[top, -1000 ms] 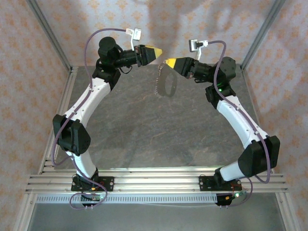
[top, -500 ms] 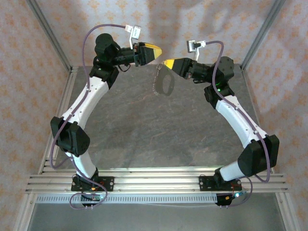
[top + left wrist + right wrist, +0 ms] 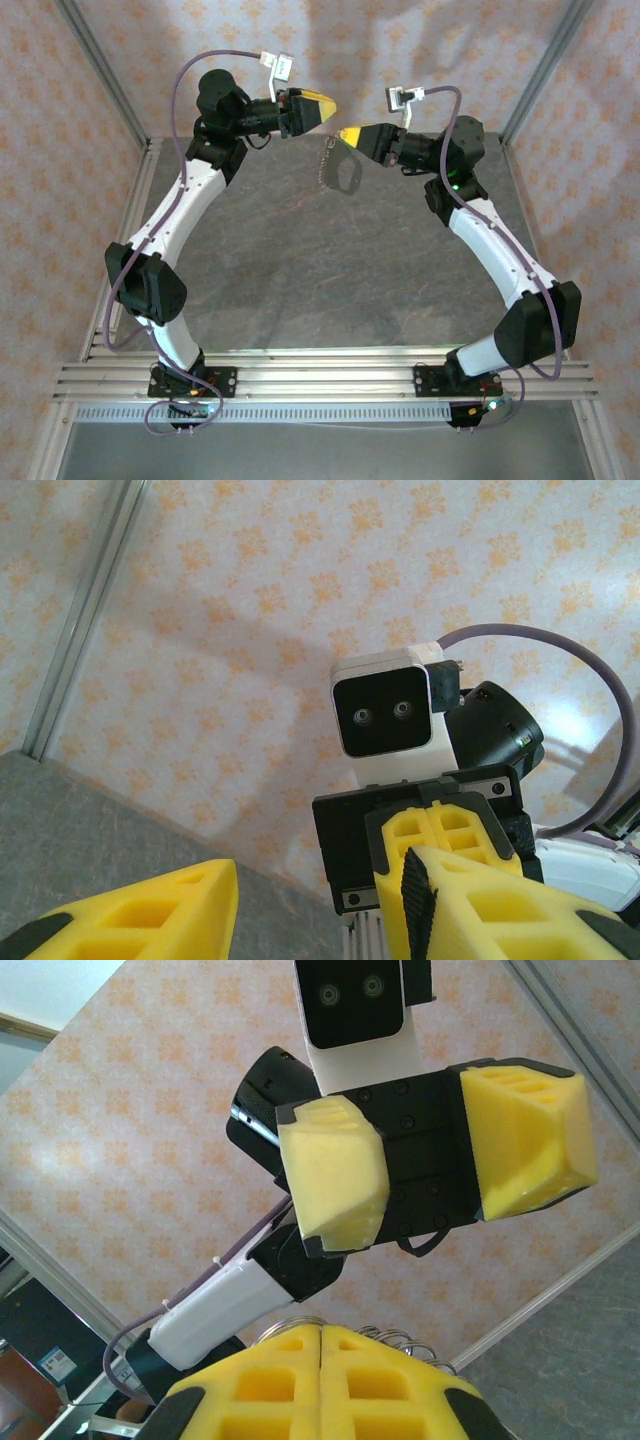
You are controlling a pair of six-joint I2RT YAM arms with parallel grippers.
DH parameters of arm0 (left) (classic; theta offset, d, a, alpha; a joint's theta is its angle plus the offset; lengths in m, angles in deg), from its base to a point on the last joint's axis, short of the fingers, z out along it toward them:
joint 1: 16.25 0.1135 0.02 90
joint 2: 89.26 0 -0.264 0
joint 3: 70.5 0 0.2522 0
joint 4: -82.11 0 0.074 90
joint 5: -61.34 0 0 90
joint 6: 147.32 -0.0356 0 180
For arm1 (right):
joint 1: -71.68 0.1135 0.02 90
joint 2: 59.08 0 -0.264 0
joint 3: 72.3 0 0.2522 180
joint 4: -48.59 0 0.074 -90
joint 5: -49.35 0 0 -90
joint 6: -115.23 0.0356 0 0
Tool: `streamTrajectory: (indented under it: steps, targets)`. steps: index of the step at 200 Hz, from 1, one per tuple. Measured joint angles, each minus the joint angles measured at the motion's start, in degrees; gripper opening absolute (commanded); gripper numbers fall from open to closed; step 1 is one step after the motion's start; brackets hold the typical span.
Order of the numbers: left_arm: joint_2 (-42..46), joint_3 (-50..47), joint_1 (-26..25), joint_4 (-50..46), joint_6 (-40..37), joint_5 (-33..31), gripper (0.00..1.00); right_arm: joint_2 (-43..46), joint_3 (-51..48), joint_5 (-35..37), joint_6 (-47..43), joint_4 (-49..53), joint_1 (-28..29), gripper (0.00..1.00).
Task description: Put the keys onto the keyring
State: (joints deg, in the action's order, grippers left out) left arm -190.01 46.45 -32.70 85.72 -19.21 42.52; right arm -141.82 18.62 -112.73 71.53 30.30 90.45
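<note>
Keyring (image 3: 326, 160) hangs in the air over the far part of the table (image 3: 290, 270), well clear of its surface. At left we log the left gripper (image 3: 333, 106) raised and pointing rightward, its yellow fingers (image 3: 335, 1175) standing apart. Just right of it and slightly lower, the right gripper (image 3: 345, 132) has its fingers pressed together on the keyring's top, its tip near the left one but not touching.

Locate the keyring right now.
In the top view the keyring dangles from the shut right gripper over the far middle of the table, close to the left gripper.
</note>
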Motion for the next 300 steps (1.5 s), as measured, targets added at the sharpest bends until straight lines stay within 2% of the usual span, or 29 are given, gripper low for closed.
streamTrajectory:
  steps: [66,130,300]
  targets:
    - [0.5,-0.6,-0.5,-0.4,-0.5,0.0,0.49,1.1,0.0,0.0,-1.2,1.2,0.0,0.00]
    - [2.8,-1.6,-3.6,-3.9,-3.9,0.4,0.49,1.1,0.0,0.0,-1.8,1.7,0.0,0.00]
    - [4.0,-4.6,-3.5,-6.4,-7.0,0.0,0.49,3.6,0.0,-1.1,-6.2,8.3,-0.2,0.00]
